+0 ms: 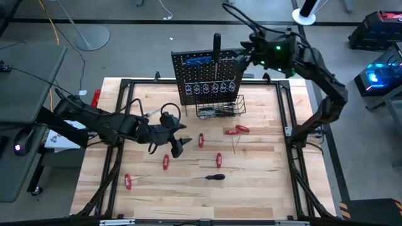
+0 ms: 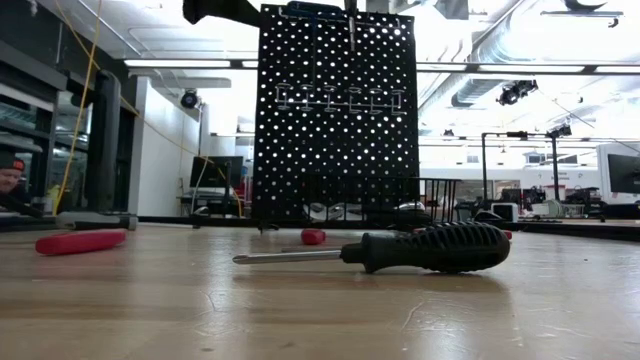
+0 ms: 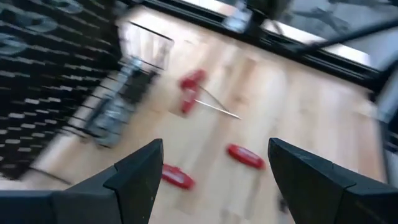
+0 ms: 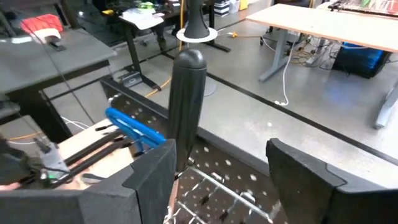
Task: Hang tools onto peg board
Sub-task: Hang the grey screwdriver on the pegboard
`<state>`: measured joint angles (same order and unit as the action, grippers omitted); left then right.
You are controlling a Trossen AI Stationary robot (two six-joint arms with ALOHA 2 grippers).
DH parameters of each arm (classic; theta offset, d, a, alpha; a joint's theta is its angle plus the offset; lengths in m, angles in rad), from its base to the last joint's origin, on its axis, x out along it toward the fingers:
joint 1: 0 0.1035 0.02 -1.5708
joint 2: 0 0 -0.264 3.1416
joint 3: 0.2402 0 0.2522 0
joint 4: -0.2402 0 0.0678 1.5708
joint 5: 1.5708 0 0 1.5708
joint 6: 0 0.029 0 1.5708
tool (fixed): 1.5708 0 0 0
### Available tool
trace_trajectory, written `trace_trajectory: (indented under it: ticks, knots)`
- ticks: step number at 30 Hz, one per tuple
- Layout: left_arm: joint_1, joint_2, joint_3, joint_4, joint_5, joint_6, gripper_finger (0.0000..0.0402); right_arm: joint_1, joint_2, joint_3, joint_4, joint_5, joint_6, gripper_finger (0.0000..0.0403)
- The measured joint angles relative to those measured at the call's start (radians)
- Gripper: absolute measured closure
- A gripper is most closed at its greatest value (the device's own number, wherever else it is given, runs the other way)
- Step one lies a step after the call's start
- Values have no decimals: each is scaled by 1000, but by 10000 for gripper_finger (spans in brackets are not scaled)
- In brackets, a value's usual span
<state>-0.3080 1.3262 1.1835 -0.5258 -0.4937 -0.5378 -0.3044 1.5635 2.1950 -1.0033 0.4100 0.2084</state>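
Jaws of both grippers, left (image 1: 178, 145) and right (image 1: 246, 55), gape empty; no writing legible.

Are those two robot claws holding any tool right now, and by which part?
No, neither holds anything. The left gripper hangs open over the red-handled tools on the table. The right gripper is open beside the black-handled screwdriver hanging on the peg board.

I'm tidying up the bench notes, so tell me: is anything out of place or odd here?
Yes. Several tools lie loose on the table instead of on the peg board: red-handled tools scattered flat at differing angles, and a black-handled screwdriver near the front. Nothing looks damaged or spilled.
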Motion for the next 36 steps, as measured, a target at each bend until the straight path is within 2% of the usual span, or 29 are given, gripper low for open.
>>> trace_trajectory:
  ticks: [3,5,6,9,12,14,16,20,25,29,36]
  knots:
    - [0,28,1,8,179,24,122,23,-21,1,-22,-38,23,162]
    - [-3,66,1,-6,309,91,122,44,-26,1,-46,-70,37,162]
    - [-7,87,1,-33,342,132,122,56,-26,1,-62,-78,41,162]
    - [-18,137,1,-203,313,179,122,98,-26,1,-116,-80,53,162]
    - [12,158,0,-398,228,20,122,137,-27,1,-180,-77,76,162]
    - [64,164,0,-493,256,-116,122,165,-26,1,-222,-61,89,162]
    - [133,177,-9,-557,329,-177,122,192,-26,1,-249,-27,99,162]
    - [293,229,-80,-587,378,-153,122,234,-26,1,-267,27,102,162]
    - [521,330,-129,-630,511,-48,122,273,-26,0,-273,64,101,162]
    - [639,392,-113,-727,488,92,122,299,-26,0,-275,80,101,162]
    - [710,433,-109,-898,232,290,122,346,-26,0,-296,113,105,162]
